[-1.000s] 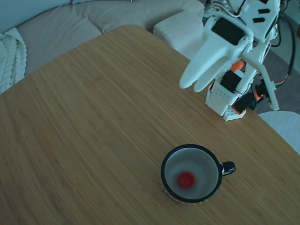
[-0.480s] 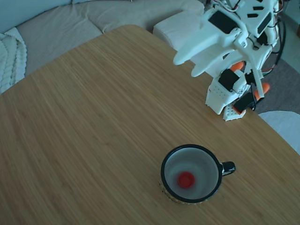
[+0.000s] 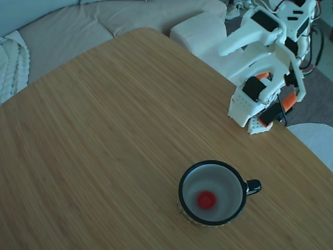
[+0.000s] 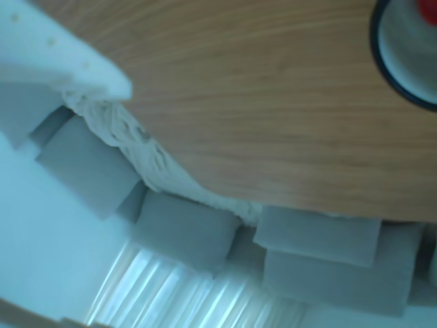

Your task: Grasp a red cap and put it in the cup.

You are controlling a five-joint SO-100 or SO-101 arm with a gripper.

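Note:
In the fixed view the red cap (image 3: 206, 199) lies flat on the pale bottom of the cup (image 3: 181, 197), a black-rimmed mug near the table's front edge with its handle pointing right. My white gripper (image 3: 225, 53) is raised at the top right, folded back over the arm's base and far from the cup. Its fingers lie close together with nothing between them. The other view catches one white finger (image 4: 75, 65) at the upper left. At its top right corner are part of the cup's rim (image 4: 382, 65) and a sliver of the red cap (image 4: 427, 10).
The arm's base (image 3: 248, 110) with its orange parts stands at the table's right edge. A grey sofa (image 3: 78, 26) curves behind the wooden table (image 3: 104, 130), with a white knitted blanket (image 3: 10, 62) at the left and a white cushion (image 3: 195, 31) by the arm.
The arm has moved back and slightly to the right, keeping the gripper at about the same height over the table. The cap and the cup have not moved.

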